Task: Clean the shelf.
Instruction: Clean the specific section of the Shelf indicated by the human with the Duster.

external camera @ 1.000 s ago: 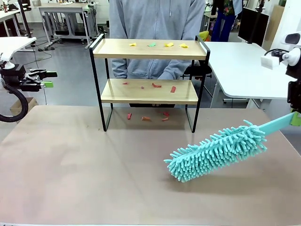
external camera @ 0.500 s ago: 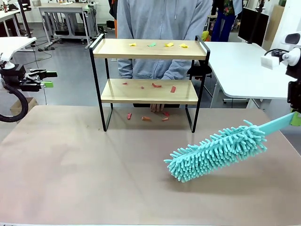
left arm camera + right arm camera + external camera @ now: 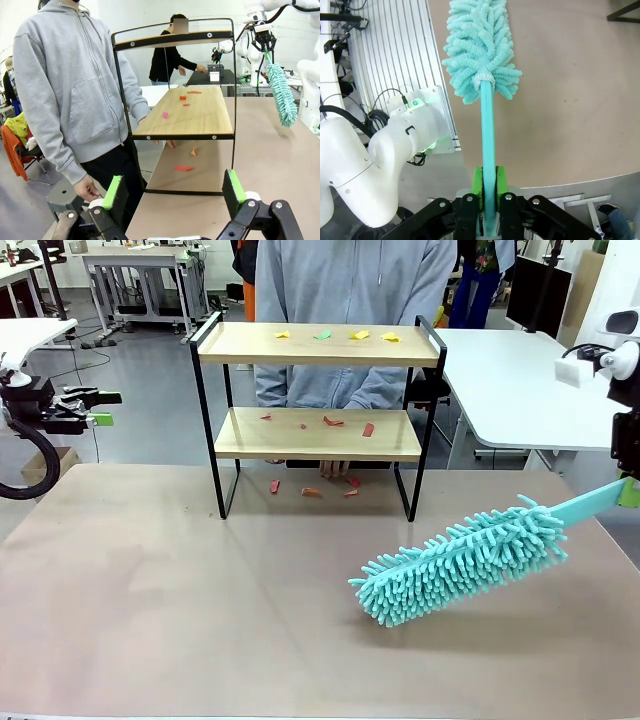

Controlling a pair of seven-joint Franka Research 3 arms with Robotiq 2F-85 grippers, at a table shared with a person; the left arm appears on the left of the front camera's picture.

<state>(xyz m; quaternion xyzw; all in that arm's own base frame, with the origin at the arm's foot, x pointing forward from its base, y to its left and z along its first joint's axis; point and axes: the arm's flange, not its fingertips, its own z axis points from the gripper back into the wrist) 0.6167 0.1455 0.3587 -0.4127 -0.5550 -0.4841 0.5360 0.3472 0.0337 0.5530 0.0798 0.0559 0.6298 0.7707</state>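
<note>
The shelf [image 3: 318,435] stands at the table's far middle, two wooden boards in a black frame. Yellow and green scraps [image 3: 360,335] lie on its top board, red scraps [image 3: 333,422] on its lower board and more red ones [image 3: 312,491] on the table beneath. The shelf [image 3: 190,112] appears side-on in the left wrist view. My right gripper [image 3: 488,187] is shut on the handle of a teal duster [image 3: 455,560], whose fluffy head hangs just above the table at the right. My left gripper [image 3: 98,408] hovers open off the table's left edge, its fingers [image 3: 116,192] wide apart.
A person in a grey hoodie [image 3: 350,310] stands right behind the shelf, with a hand [image 3: 335,468] low behind the lower board. A white table [image 3: 520,390] sits at the back right. The brown tabletop [image 3: 200,600] in front of the shelf is bare.
The person behind the shelf has shifted slightly to the right. Both arms and the duster have stayed still.
</note>
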